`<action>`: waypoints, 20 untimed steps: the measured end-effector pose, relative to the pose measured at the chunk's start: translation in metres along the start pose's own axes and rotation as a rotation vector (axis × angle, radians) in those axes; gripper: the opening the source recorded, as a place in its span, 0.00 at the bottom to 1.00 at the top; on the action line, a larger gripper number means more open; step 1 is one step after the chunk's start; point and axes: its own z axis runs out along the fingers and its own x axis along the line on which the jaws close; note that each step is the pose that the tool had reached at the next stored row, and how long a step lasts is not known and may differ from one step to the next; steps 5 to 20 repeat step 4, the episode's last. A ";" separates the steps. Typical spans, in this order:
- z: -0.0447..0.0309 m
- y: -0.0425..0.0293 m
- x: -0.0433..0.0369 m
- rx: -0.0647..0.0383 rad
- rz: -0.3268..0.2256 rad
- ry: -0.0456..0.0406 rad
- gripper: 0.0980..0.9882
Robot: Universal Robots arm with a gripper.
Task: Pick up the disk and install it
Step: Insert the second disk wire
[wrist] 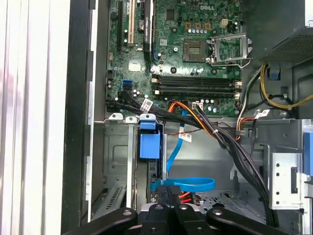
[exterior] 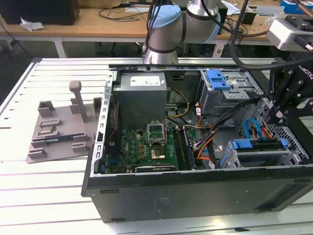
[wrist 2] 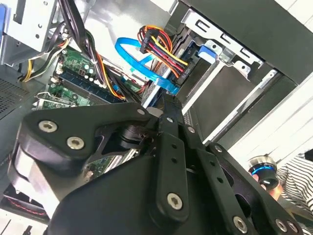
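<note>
The disk [exterior: 259,151] stands on edge in the lower drive bay at the exterior view's right of the open computer case [exterior: 146,193], with a blue rail at each end. In the first wrist view its blue rail [wrist: 149,145] sits beside the grey bay wall. My gripper [exterior: 278,113] hangs just above the disk's end farthest from the motherboard. In both wrist views the gripper [wrist: 168,192] [wrist 2: 164,100] is shut, fingers pressed together, and I see nothing held between them. A looped blue data cable [wrist: 185,184] lies right under the fingertips.
A grey cage with a blue latch [exterior: 218,81] stands behind the bay. Cable bundles [wrist: 230,142] cross from the motherboard [exterior: 151,144]. The grey plastic stand [exterior: 58,132] rests on the slatted table at the exterior view's left. A person's striped sleeve [wrist 2: 293,181] is near.
</note>
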 end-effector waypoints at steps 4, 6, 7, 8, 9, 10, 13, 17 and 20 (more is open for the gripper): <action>-0.0001 0.0000 0.0000 0.000 0.000 0.0001 0.01; -0.0001 0.0000 0.0000 0.000 0.000 0.0001 0.01; -0.0001 0.0000 0.0000 0.000 0.000 0.0001 0.01; -0.0001 0.0000 0.0000 0.000 0.000 0.0001 0.01; -0.0001 0.0000 0.0000 0.000 0.000 0.0001 0.01; -0.0001 0.0000 0.0000 0.000 0.000 0.0001 0.01; -0.0001 0.0000 0.0000 0.000 0.000 0.0001 0.01; -0.0001 0.0000 0.0000 0.000 0.000 0.0001 0.01; -0.0001 0.0000 0.0000 0.000 0.000 0.0001 0.01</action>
